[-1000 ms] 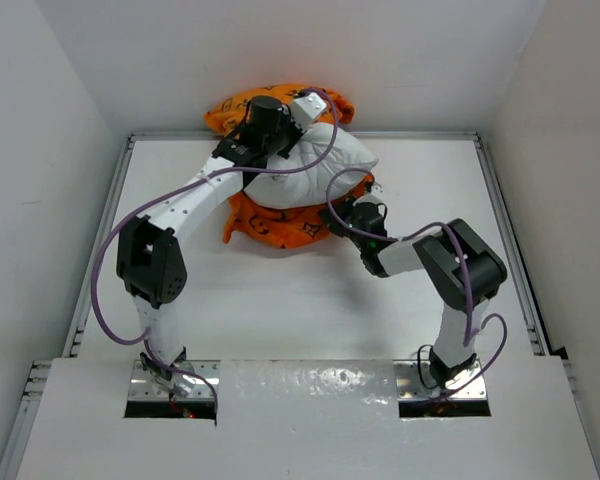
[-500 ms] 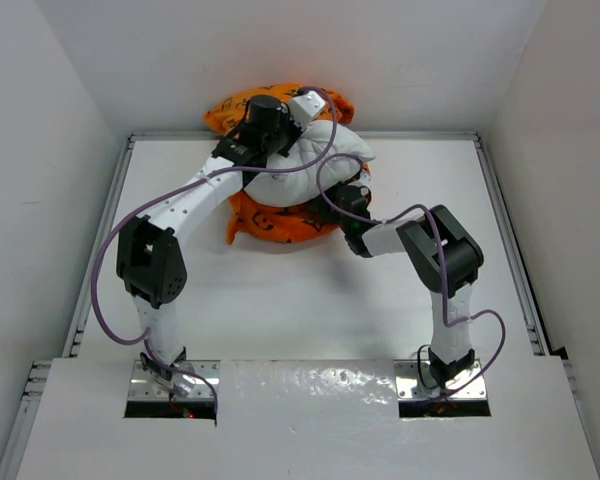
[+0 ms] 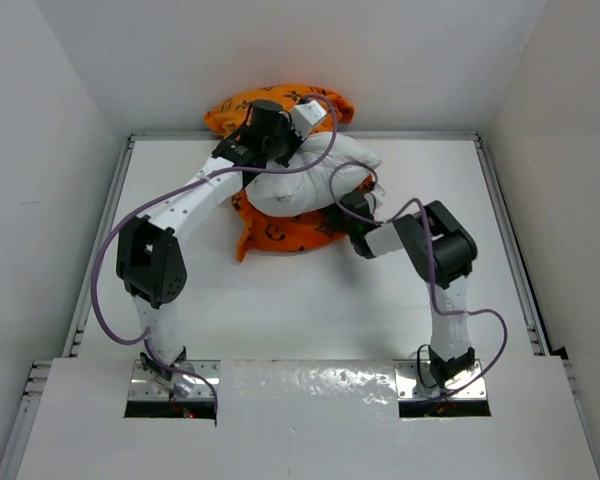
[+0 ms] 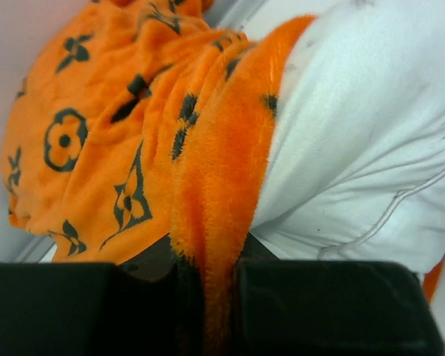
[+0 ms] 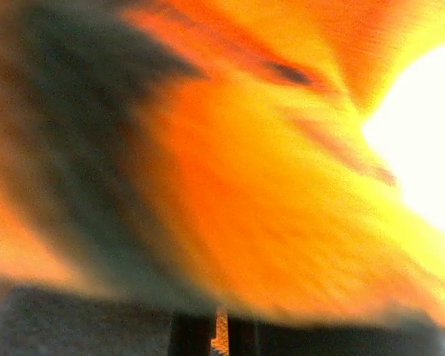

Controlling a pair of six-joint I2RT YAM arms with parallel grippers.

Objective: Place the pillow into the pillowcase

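Right tool (image 3: 352,208) has moved down and now pinches the pillowcase (image 3: 285,232) at its near hem under the pillow (image 3: 315,172), which lies crosswise, mostly bare, at the far counter (image 3: 280,310) edge; left tool (image 4: 211,297) pinches the far hem.

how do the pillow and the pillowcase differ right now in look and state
The pillow is plain white and plump; the pillowcase is bright orange with dark motifs, limp and bunched. The pillow shows mostly bare; the pillowcase covers neither end and lies crumpled beneath it. The left fingers pinch the pillowcase's edge, not the pillow. Both are soft fabric.
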